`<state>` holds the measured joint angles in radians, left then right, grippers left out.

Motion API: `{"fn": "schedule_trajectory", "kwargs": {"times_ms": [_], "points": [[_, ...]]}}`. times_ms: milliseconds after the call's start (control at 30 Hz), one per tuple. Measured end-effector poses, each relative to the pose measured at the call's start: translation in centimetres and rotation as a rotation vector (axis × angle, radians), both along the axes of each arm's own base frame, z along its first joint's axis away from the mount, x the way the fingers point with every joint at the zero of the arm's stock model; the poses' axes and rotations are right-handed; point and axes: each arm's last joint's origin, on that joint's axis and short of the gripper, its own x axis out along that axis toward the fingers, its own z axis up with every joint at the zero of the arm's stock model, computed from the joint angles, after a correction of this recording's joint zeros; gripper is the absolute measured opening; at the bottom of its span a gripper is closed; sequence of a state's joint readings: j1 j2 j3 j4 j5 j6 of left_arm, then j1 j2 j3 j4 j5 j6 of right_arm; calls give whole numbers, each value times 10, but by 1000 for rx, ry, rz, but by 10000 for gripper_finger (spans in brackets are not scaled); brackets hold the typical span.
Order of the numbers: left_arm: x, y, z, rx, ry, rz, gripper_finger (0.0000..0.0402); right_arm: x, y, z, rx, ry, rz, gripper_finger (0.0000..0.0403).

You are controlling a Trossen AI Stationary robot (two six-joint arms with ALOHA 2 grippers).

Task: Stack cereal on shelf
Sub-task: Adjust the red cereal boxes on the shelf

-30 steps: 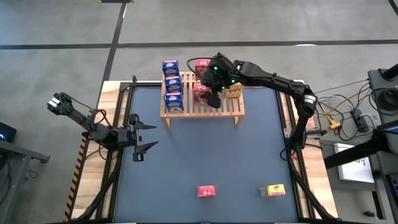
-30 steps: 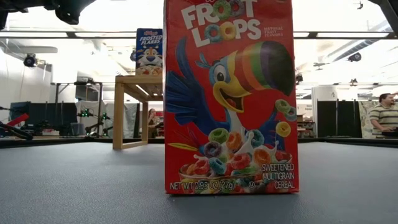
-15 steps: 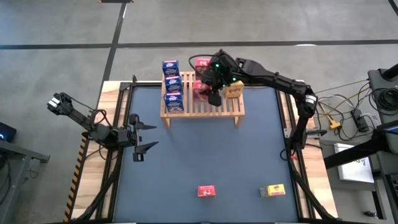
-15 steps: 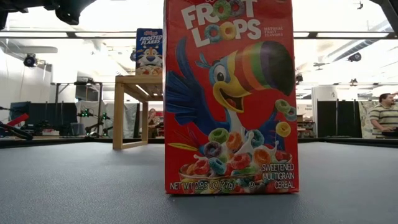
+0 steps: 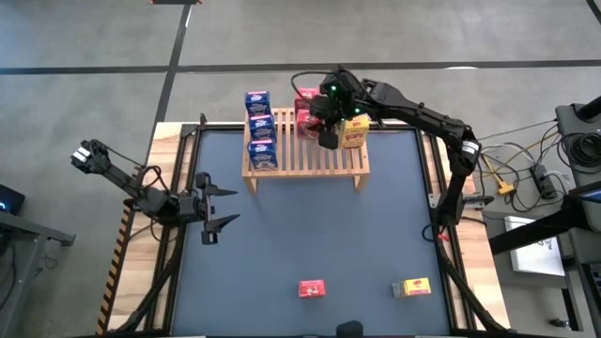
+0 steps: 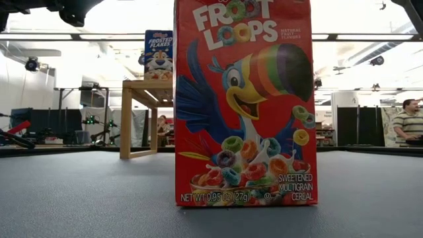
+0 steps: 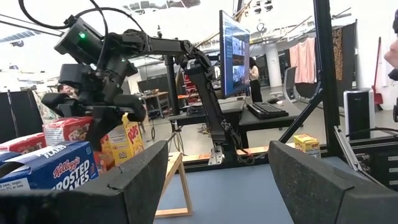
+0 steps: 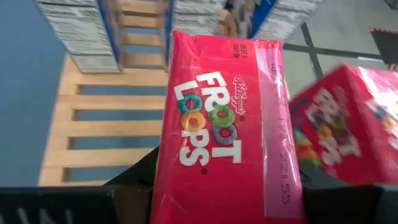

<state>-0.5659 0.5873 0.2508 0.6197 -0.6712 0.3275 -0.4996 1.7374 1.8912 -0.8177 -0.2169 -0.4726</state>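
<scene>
Right gripper [image 8: 227, 186] clamps 1 red box [image 8: 227, 130] over shelf [image 5: 305, 161] | left gripper [image 5: 214, 207] spread, idle | advice: lower level beside standing red box [image 8: 339, 127], release after contact.

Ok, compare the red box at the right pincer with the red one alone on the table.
The held red box sits between the right pincer's fingers over the shelf. The loose red box stands upright on the table, no pincer near. The held one is at the far end, the loose one near the front edge. Both are Froot Loops.
</scene>
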Motion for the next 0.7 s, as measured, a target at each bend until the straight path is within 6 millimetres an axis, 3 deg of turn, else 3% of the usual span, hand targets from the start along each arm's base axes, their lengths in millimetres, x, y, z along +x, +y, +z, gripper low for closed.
{"fn": "schedule_trajectory", "kwargs": {"times_ms": [700], "points": [[0, 0, 0, 0, 0, 0, 261, -2, -8, -6, 47, -36, 28, 175]]}}
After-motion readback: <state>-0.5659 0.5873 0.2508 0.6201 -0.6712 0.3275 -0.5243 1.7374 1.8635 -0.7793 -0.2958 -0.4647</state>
